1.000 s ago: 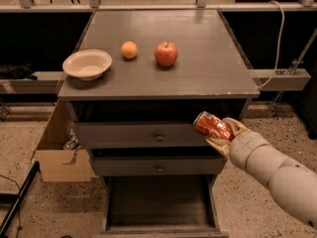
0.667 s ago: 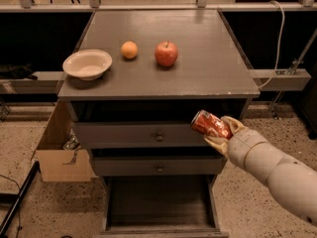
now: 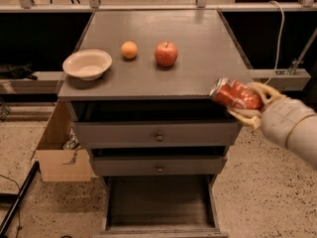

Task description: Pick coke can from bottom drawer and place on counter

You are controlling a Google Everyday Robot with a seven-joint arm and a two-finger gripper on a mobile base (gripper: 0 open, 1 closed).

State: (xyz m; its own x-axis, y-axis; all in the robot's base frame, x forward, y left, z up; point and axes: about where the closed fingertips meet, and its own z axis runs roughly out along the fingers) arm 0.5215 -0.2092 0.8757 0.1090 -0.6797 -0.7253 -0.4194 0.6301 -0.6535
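The coke can (image 3: pixel 237 94), red with white lettering and a silver end, lies on its side in my gripper (image 3: pixel 246 103). The gripper's pale fingers (image 3: pixel 243 116) are shut on the can and hold it in the air at the counter's front right corner, about level with its edge. The counter (image 3: pixel 198 53) is the flat grey top of the cabinet. The bottom drawer (image 3: pixel 161 202) is pulled out below, with a dark inside where nothing shows. My white arm comes in from the right edge.
On the counter stand a white bowl (image 3: pixel 87 64) at the left, an orange (image 3: pixel 129 49) and a red apple (image 3: pixel 166 53) in the middle. Two shallower knobbed drawers (image 3: pixel 158 133) sit slightly open. A cardboard box (image 3: pixel 62 152) stands left of the cabinet.
My gripper has risen with the coke can, from in front of the top drawer up to the level of the counter's front right edge, and moved a little to the right.
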